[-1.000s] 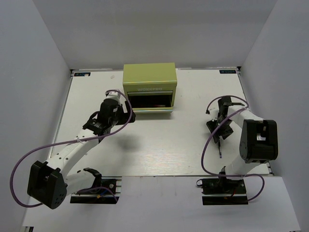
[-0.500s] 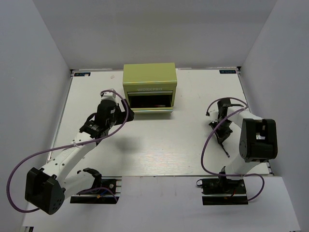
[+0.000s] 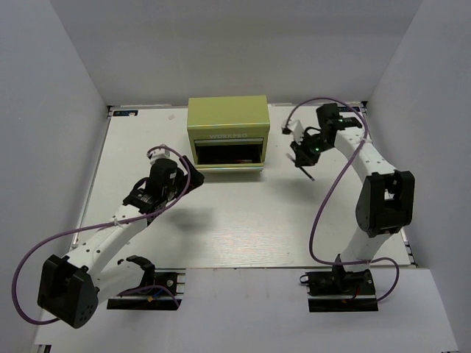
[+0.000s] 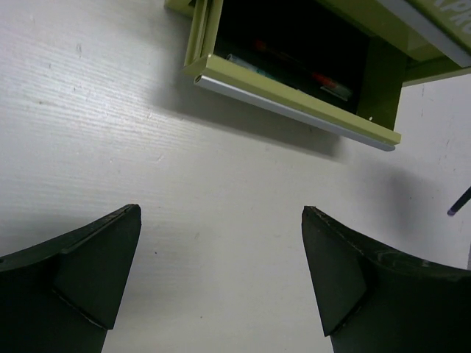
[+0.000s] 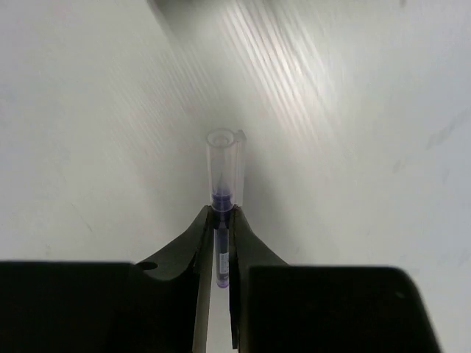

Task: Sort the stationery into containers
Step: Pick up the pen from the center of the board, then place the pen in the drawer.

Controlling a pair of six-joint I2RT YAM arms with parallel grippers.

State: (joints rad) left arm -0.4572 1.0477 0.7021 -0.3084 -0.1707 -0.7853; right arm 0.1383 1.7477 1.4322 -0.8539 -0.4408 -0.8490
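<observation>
The olive tool chest (image 3: 228, 121) stands at the back of the table, its lower drawer (image 3: 229, 166) pulled out. In the left wrist view the drawer (image 4: 294, 110) holds several markers and pens, one with a red part (image 4: 327, 81). My right gripper (image 3: 303, 156) is shut on the thin dark blue pen (image 5: 222, 184) with a clear cap, held above the table to the right of the chest. The pen tip shows in the left wrist view (image 4: 460, 200). My left gripper (image 4: 221, 243) is open and empty over bare table, in front and left of the drawer.
White walls enclose the table on three sides. The arm bases (image 3: 143, 290) stand at the near edge. A purple cable (image 3: 324, 213) loops along the right arm.
My right gripper has lifted the dark blue pen from the right side of the table and carried it back and left, toward the chest. My left gripper has drawn back a little from the drawer.
</observation>
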